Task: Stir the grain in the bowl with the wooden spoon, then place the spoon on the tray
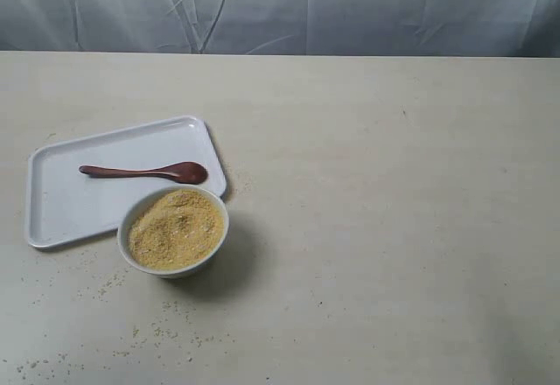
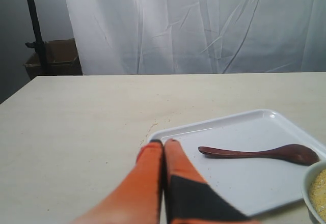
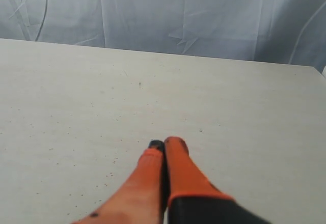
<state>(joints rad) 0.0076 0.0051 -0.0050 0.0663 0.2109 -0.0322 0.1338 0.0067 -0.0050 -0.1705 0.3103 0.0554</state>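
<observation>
The wooden spoon (image 1: 144, 172) lies flat on the white tray (image 1: 61, 214), its head toward the bowl; the left wrist view also shows the spoon (image 2: 260, 153) on the tray (image 2: 239, 183). The white bowl (image 1: 173, 230) stands just off the tray's near corner, heaped with yellow-tan grain (image 1: 175, 227); its rim (image 2: 307, 188) shows at the edge of the left wrist view. My left gripper (image 2: 163, 142) is shut and empty, hovering by the tray's corner. My right gripper (image 3: 164, 143) is shut and empty over bare table. Neither gripper appears in the exterior view.
Stray grain specks (image 1: 166, 328) are scattered on the beige table (image 1: 394, 227) in front of the bowl. A grey-white curtain (image 1: 350, 9) hangs behind the table. A cardboard box (image 2: 53, 56) and a dark pole (image 2: 33, 25) stand beyond the table's far edge.
</observation>
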